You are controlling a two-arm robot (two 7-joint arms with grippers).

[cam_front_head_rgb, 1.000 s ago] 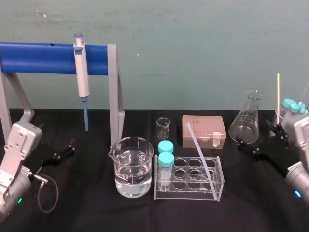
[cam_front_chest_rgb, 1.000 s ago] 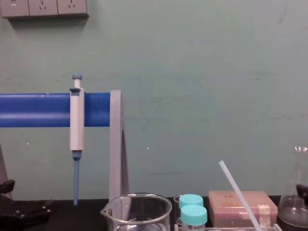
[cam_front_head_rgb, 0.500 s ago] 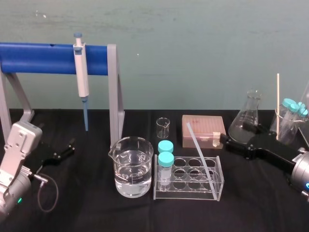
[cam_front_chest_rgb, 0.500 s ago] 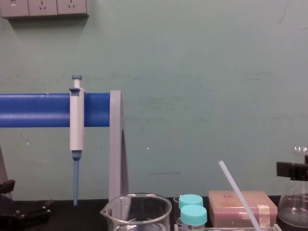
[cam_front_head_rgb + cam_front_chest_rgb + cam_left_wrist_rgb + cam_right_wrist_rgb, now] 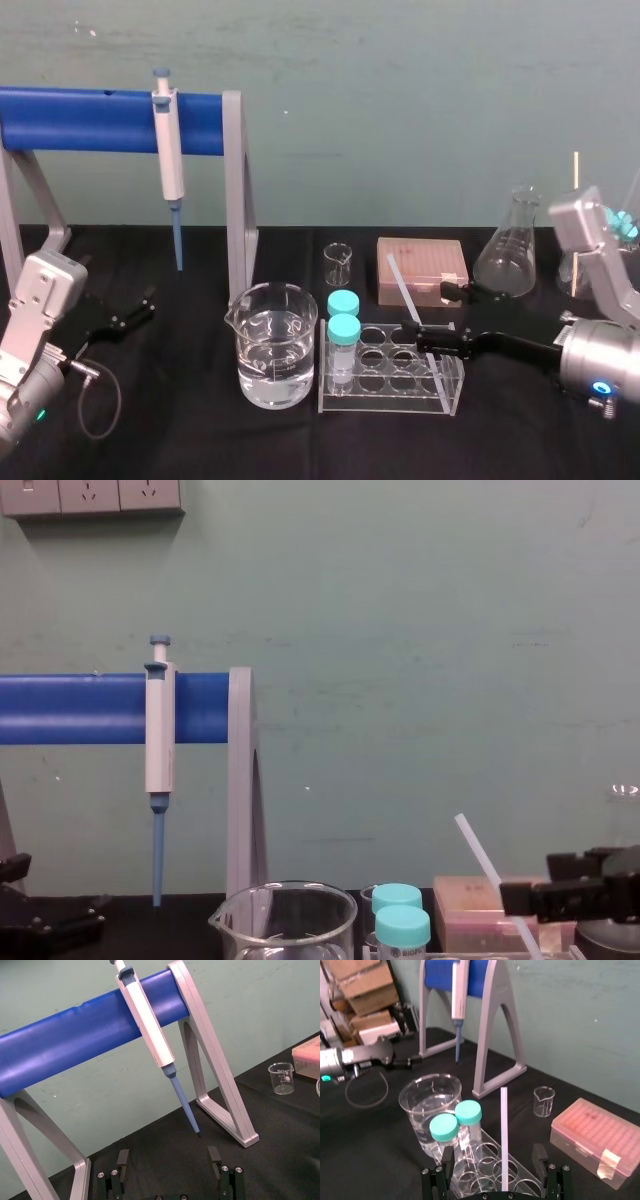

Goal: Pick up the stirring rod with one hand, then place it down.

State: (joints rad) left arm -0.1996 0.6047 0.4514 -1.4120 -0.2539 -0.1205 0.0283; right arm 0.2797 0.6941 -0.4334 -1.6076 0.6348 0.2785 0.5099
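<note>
- Closing on the stirring rod [image 5: 405, 290] looks like the step in hand. In the head view the right pincer [image 5: 438, 314] straddles it, fingers apart, where it leans in the tube rack [image 5: 385, 398]. Squeeze squarely, then lift along its slant.
- Right wrist view: the rod sits between the spread fingers, and the teal-capped tubes [image 5: 468, 1112] and beaker [image 5: 417, 1110] stand just beside, easy to knock.
- Chest view: the rod's upper end rises above the pincer.
- Left wrist view: the left pincer [image 5: 168, 1157], fingers apart, idles near the pipette [image 5: 150, 1030].
</note>
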